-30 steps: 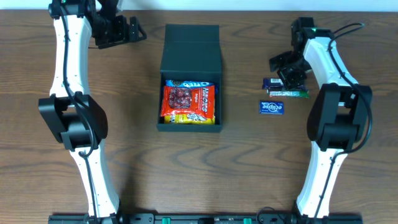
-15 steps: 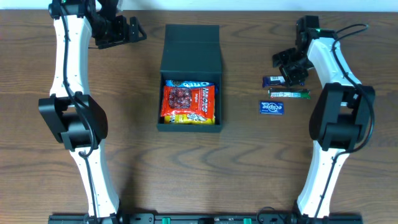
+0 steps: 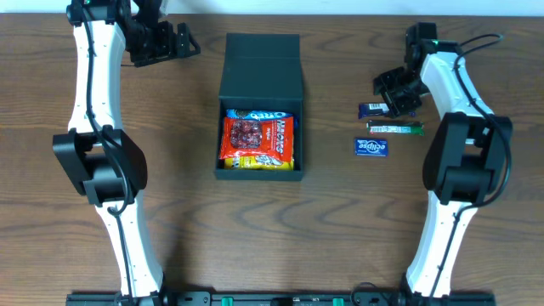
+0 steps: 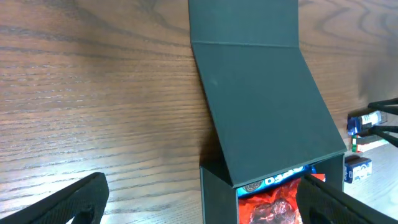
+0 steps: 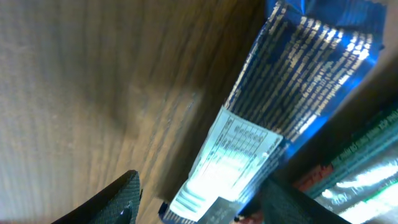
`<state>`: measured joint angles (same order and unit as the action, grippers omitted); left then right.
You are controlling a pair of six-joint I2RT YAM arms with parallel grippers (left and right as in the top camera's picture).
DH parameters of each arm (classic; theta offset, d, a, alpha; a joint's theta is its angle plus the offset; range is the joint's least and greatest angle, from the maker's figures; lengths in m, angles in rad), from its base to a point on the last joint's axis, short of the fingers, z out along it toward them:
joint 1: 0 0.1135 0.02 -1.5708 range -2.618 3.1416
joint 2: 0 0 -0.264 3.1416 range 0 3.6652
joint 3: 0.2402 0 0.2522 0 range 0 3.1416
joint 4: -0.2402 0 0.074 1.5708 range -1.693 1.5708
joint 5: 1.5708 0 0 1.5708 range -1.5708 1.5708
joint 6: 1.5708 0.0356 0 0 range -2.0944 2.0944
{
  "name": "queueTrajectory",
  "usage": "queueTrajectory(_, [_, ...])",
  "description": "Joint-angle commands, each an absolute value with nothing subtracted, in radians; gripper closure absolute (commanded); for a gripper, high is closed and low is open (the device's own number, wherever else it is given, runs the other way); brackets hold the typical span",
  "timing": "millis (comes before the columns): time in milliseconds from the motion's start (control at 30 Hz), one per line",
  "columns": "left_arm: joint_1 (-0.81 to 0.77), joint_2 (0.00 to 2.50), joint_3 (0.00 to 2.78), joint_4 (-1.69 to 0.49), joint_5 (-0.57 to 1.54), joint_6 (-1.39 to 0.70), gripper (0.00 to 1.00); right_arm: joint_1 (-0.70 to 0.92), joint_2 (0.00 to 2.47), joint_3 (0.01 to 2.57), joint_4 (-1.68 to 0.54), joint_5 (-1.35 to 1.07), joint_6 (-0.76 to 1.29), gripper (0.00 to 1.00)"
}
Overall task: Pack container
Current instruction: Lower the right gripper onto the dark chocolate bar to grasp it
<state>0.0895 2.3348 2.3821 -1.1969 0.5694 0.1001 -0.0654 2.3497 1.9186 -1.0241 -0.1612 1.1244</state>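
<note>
The container (image 3: pixel 259 170), a black box, stands at mid-table with its flap lid (image 3: pixel 262 66) folded back. It holds a blue Oreo packet (image 3: pixel 255 114), a red packet (image 3: pixel 257 136) and a yellow packet (image 3: pixel 263 161). My right gripper (image 3: pixel 399 99) is low over a dark blue snack bar (image 3: pixel 371 110). In the right wrist view its fingers (image 5: pixel 118 199) stand on either side of that bar (image 5: pixel 298 81), open, with a gap showing on the left side. My left gripper (image 3: pixel 183 41) hangs open at the back left, away from the box (image 4: pixel 261 93).
A green and white bar (image 3: pixel 393 128) lies just in front of the blue bar. A blue Eclipse packet (image 3: pixel 371 147) lies nearer the front. In the left wrist view those packets (image 4: pixel 359 124) show at the right edge.
My right gripper has shifted slightly toward the back of the table and its jaws have narrowed around the dark blue bar. The left arm has not moved.
</note>
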Motion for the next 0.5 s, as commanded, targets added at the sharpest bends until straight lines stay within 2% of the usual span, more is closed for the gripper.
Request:
queueTrajectory(0, [0.089, 2.346, 2.376, -1.200, 0.574, 0.089, 0.02, -0.072, 2.374, 1.915, -1.026, -0.162, 1.118, 0.39])
queueTrajectory(233, [0.089, 2.346, 2.376, -1.200, 0.574, 0.089, 0.02, -0.072, 2.386, 1.915, -1.024, -0.169, 1.121, 0.41])
queueTrajectory(400, [0.089, 2.346, 2.376, -1.200, 0.574, 0.089, 0.02, -0.072, 2.389, 1.915, -1.022, -0.169, 1.121, 0.48])
queueTrajectory(467, [0.089, 2.346, 2.376, -1.200, 0.574, 0.089, 0.02, -0.072, 2.390, 1.915, -1.023, -0.169, 1.121, 0.55])
